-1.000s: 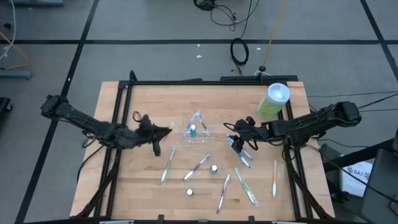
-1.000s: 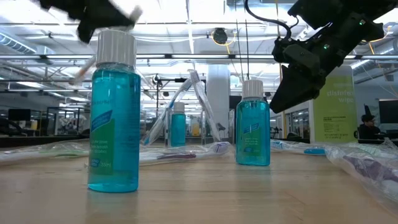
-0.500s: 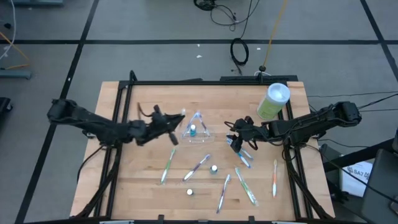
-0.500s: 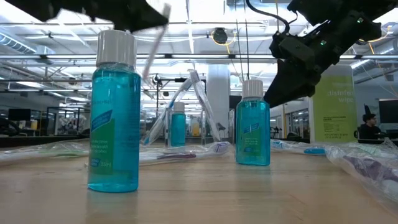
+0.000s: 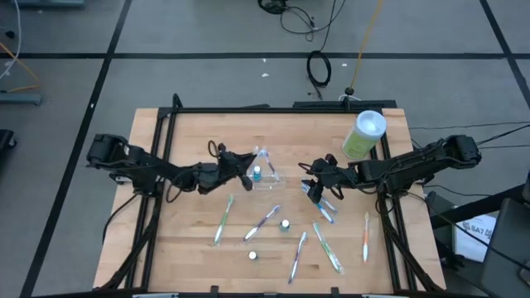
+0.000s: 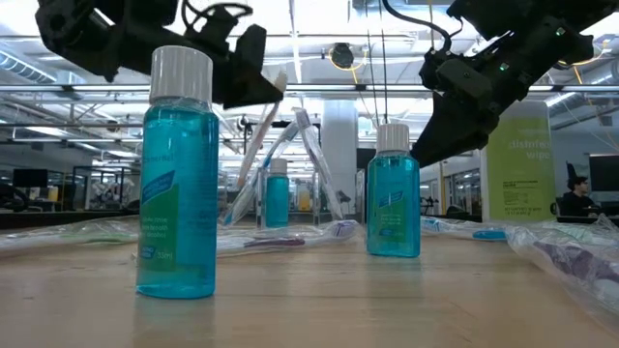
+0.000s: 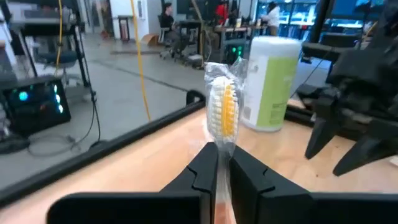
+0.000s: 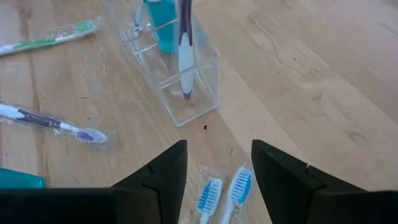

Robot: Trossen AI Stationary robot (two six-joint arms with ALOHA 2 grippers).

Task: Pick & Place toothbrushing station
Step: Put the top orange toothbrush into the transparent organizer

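Note:
A clear plastic holder (image 5: pixel 265 172) stands mid-table with a small teal bottle (image 5: pixel 257 172) and a white-purple toothbrush (image 8: pixel 185 50) in it. My left gripper (image 5: pixel 240 163) is just left of the holder, shut on a wrapped toothbrush with yellow and white bristles (image 7: pixel 224 112). My right gripper (image 5: pixel 313 192) is open and empty to the holder's right, above two blue toothbrushes (image 8: pixel 225 188). Several more toothbrushes (image 5: pixel 267 220) lie flat on the wood nearer the front. Two small teal bottles with white caps (image 5: pixel 285 224) stand among them. My left gripper pinches the wrapped toothbrush's handle (image 7: pixel 222 152) between its two shut fingers (image 7: pixel 205 168). The bristle head sticks out beyond the fingertips. In the low view the brush (image 6: pixel 256 135) slants, lifted clear of the table beside the holder.
A tall light-green canister with a white lid (image 5: pixel 364 134) stands at the far right. A black frame (image 5: pixel 248 108) runs along the table's edges. An orange toothbrush (image 5: pixel 365 234) lies at the right front. Bare wood shows at the far left and the near left.
My left gripper has carried the wrapped toothbrush toward the table's right, up to the clear holder, staying shut on it. The brush stays clear of the table.

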